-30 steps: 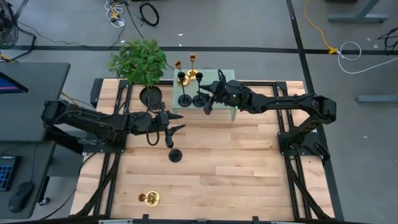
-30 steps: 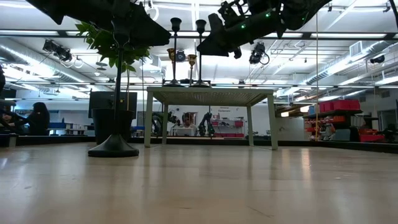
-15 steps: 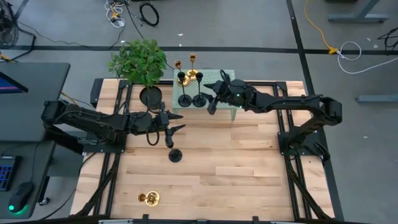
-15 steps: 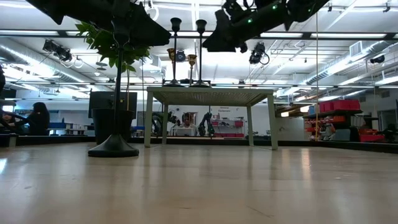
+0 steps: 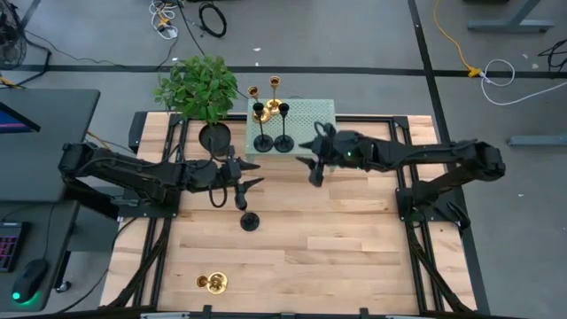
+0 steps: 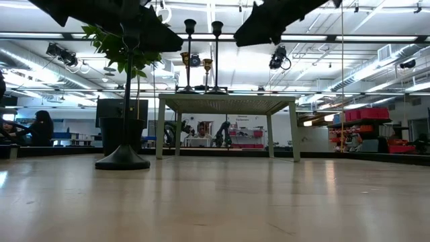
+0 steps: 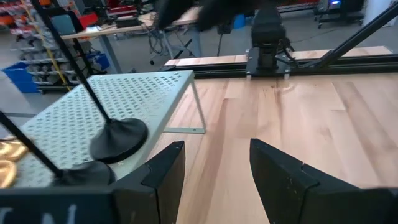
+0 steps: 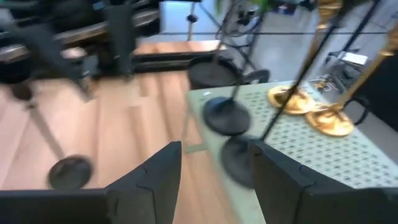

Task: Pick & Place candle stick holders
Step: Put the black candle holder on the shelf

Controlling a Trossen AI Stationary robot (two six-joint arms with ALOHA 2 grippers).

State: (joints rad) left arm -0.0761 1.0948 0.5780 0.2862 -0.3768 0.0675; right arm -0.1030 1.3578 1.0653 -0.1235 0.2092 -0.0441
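Observation:
Two black candle stick holders and two gold ones stand on their round bases on a green perforated shelf. Another black holder stands upright on the table. A gold holder stands upright near the table's near edge. My left gripper is open and empty, left of the shelf's near corner. My right gripper is open and empty, just off the shelf's near edge. The right wrist view shows the black bases and gold bases.
A black plant pot with green leaves stands at the table's far left, beside the shelf. The bare wooden table stretches right of and nearer than the standing black holder. In the low view the shelf stands on thin legs.
My right gripper has drawn back from over the shelf and its black holders, toward the table's near and right edges, open and empty throughout. The holders on the shelf stand as before.

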